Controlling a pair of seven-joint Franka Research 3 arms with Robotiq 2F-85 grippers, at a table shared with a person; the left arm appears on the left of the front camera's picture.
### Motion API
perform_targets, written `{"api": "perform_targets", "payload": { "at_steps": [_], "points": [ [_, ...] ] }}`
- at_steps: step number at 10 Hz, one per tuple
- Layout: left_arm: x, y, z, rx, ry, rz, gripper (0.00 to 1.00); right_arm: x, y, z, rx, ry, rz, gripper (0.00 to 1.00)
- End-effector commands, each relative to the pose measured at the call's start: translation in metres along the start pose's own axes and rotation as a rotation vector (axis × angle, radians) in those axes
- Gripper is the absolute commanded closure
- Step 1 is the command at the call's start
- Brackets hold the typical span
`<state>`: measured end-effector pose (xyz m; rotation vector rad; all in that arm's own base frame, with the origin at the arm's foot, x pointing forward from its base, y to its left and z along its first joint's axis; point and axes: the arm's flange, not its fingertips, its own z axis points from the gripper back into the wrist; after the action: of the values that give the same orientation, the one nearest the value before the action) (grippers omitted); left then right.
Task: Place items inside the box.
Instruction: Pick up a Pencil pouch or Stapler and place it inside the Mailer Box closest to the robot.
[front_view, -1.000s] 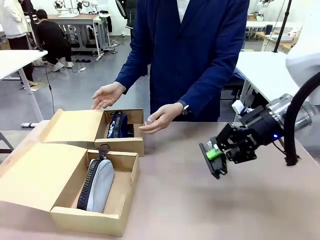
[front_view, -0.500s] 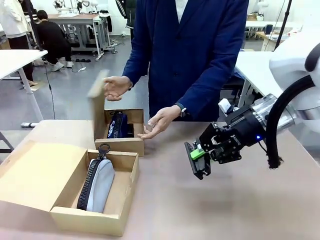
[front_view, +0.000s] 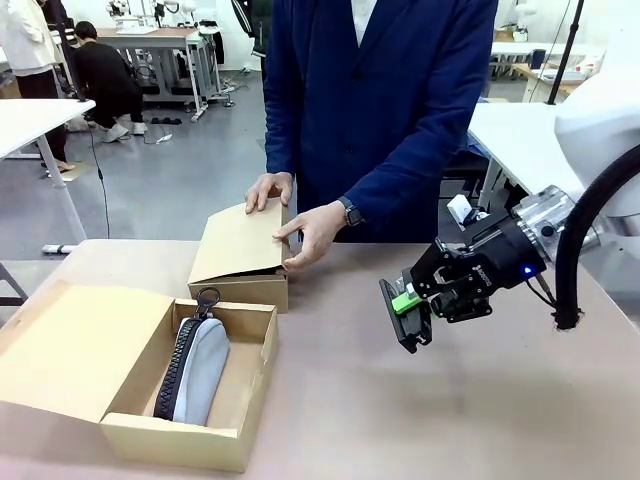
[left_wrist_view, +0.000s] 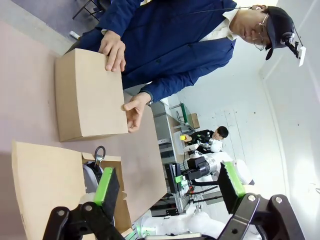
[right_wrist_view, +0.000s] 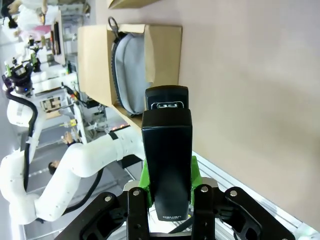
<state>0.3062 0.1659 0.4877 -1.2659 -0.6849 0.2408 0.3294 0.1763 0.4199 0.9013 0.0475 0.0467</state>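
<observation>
While the person's hands (front_view: 315, 230) rest on the lowered lid (front_view: 238, 240) of the far box (front_view: 240, 292), the right gripper (front_view: 410, 303) hangs above the table (front_view: 480, 420), jaws pinching a black stapler (right_wrist_view: 167, 145). The pencil case (front_view: 200, 365) lies in the open near box (front_view: 170, 440). On the left gripper (left_wrist_view: 168, 182) the jaws stand spread, empty.

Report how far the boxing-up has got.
Done: the grey pencil case lies in the open near box, and the far box has its lid down under the person's hand. In hand: the right gripper grips a black stapler above the table. Left: getting that stapler into a box; the left gripper hangs open.
</observation>
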Motion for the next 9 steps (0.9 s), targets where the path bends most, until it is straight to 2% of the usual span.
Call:
{"api": "perform_targets", "payload": {
  "at_steps": [1, 9],
  "points": [
    [-0.004, -0.0002, -0.0014, -0.026, -0.014, -0.017, 0.0, -0.0043, 0.005, 0.0022, 0.012, -0.005, -0.01, 1.0],
    [-0.004, -0.0002, -0.0014, -0.026, -0.014, -0.017, 0.0, -0.0043, 0.005, 0.0022, 0.012, -0.005, -0.01, 1.0]
  ]
}}
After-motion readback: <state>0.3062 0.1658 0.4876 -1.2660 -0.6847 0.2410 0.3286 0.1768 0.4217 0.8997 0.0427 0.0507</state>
